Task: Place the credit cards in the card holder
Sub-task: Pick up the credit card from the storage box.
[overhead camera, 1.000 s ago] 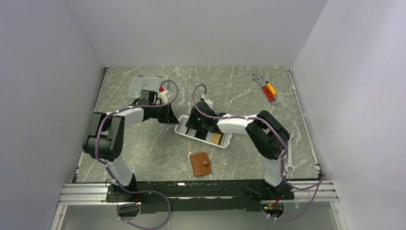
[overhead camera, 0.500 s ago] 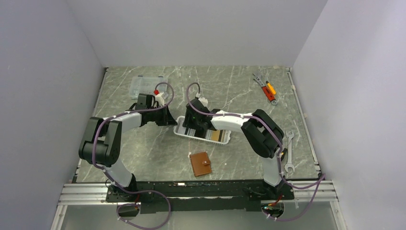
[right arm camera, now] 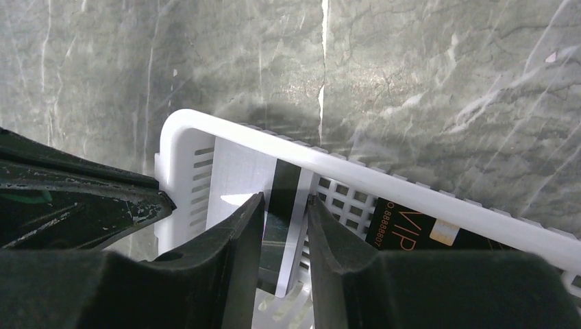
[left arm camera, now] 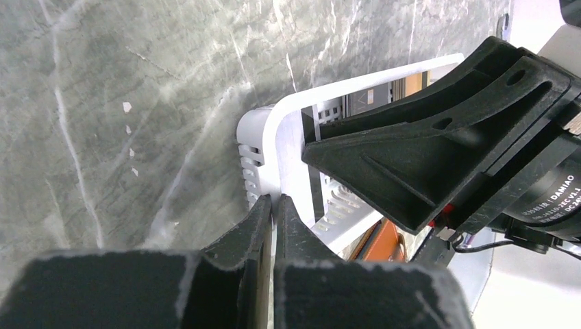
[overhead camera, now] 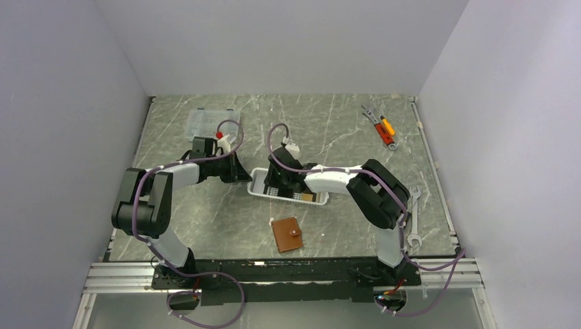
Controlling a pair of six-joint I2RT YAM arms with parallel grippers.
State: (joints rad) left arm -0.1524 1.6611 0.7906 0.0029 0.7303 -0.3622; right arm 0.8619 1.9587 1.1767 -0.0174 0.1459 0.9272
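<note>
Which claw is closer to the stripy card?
Right. The right claw straddles the card in the basket; the left claw is outside, at the basket's end wall.

I note the left arm (overhead camera: 179, 170) and right arm (overhead camera: 336, 179) alike: white links, black joints, purple cables (overhead camera: 230, 125) looped alongside. Black wedge-shaped fingers (right arm camera: 226, 267), scuffed. White DAMIAO lettering (left arm camera: 550, 197) on one motor (left arm camera: 531, 175).

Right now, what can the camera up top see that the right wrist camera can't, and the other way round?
Only the top view shows the folded brown card holder near the arms, the clear box and the wrench. Only the right wrist view shows a striped card between the fingers of the right tool, and the lettering on a black card. Both show the white basket on the marble table.
</note>
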